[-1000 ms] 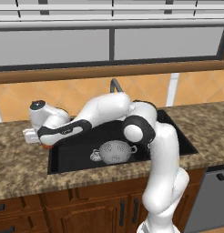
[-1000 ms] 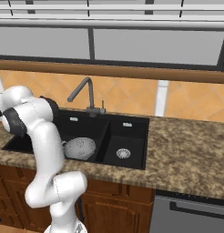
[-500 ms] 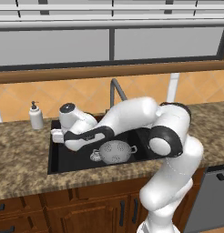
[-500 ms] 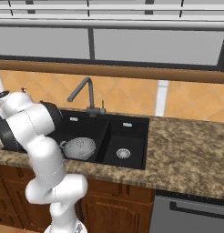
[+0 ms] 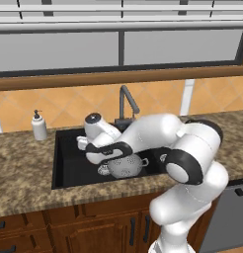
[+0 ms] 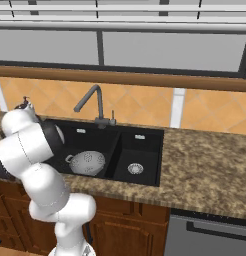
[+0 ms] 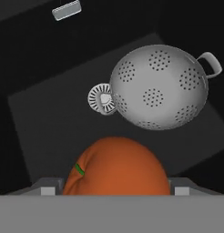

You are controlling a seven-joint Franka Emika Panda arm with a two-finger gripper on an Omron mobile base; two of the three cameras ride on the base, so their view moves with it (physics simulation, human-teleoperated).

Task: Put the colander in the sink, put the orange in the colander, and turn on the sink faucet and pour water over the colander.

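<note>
The orange (image 7: 117, 166) sits low in the hand view at about 6 o'clock, pinched by the end effector (image 7: 116, 191), whose grey finger bases flank the fruit on either side; a small green stem mark shows on its left flank. Beyond it, toward 1 o'clock, the colander (image 7: 159, 86) lies well apart from the fruit on the dark floor of the sink (image 7: 41, 118). It appears dome-like, with clusters of holes across the grey metal and one loop handle at its upper right. A round silver drain (image 7: 101, 98) shows just at the colander's left edge, partly covered by it.

In the left base view the white arm bends down over the wider basin, and the hand end hangs just above the colander (image 5: 126, 165), slightly toward 10 o'clock of it. The end effector itself is hidden behind the wrist there. The colander rests in the left basin of the sink (image 5: 69, 163), near its front wall.

In the right base view the colander (image 6: 87, 162) sits in the left basin, and the sink faucet (image 6: 91, 102) stands behind the divider, spout angled toward 9 o'clock. A soap bottle (image 5: 39, 126) stands on the surface (image 5: 24, 173) at the sink's far left corner.
</note>
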